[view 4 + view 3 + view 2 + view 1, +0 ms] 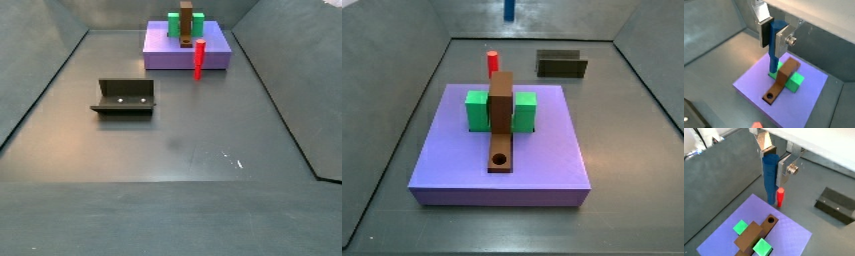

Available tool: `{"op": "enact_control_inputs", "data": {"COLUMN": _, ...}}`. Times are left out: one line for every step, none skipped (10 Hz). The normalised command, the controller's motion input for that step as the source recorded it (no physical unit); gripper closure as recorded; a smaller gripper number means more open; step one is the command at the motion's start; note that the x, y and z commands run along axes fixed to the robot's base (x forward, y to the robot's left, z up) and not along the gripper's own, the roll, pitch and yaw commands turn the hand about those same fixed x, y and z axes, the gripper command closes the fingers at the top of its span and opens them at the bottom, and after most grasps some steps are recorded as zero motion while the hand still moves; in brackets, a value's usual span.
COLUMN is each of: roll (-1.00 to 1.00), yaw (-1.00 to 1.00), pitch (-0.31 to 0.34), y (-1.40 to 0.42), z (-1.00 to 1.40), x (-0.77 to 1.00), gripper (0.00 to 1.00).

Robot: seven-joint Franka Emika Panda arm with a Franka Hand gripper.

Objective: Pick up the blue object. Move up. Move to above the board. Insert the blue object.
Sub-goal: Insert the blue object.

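Note:
My gripper (773,165) is shut on the blue object (770,180), a thin blue peg that hangs upright between the fingers; both wrist views show this (773,36). It is held high above the floor. In a side view only the peg's lower tip (509,10) shows at the upper edge, beyond the platform's far side. The board (501,120), a narrow brown plank, lies between two green blocks (477,110) on the purple platform (543,170). Its round hole (501,159) is at the near end. The board (783,82) and hole (769,96) lie below the peg in a wrist view.
A red upright peg (493,62) stands on the floor just beyond the platform's far edge and shows next to the blue peg in a wrist view (781,197). The fixture (561,64) stands on the floor nearby (123,97). Grey walls enclose the floor.

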Motion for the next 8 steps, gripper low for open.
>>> {"op": "enact_control_inputs", "data": {"roll": 0.05, "yaw": -0.01, "pitch": -0.091, "y": 0.00, "z": -1.00, "x": -0.50, "gripper": 1.00}}
{"op": "enact_control_inputs", "data": {"roll": 0.13, "yaw": -0.05, "pitch": -0.040, "y": 0.00, "z": -1.00, "x": -0.38, "gripper": 1.00}}
{"op": "enact_control_inputs", "data": {"roll": 0.19, "yaw": -0.04, "pitch": -0.036, "y": 0.01, "z": -0.91, "x": -0.40, "gripper": 1.00}}
{"op": "enact_control_inputs", "data": {"roll": 0.16, "yaw": -0.07, "pitch": -0.056, "y": 0.04, "z": -0.94, "x": -0.43, "gripper": 1.00}}
{"op": "enact_control_inputs", "data": {"roll": 0.13, "yaw": -0.09, "pitch": -0.006, "y": 0.03, "z": -0.80, "x": -0.23, "gripper": 1.00}}
{"op": "enact_control_inputs", "data": {"roll": 0.10, "yaw": 0.00, "pitch": 0.010, "y": 0.00, "z": -0.53, "x": 0.00, "gripper": 1.00}}
{"op": "enact_control_inputs", "data": {"roll": 0.03, "yaw": 0.00, "pitch": 0.000, "y": -0.05, "z": -0.33, "x": 0.00, "gripper": 1.00}}
{"op": "enact_control_inputs", "data": {"roll": 0.00, "yaw": 0.09, "pitch": 0.053, "y": -0.17, "z": -0.25, "x": 0.51, "gripper": 1.00}}
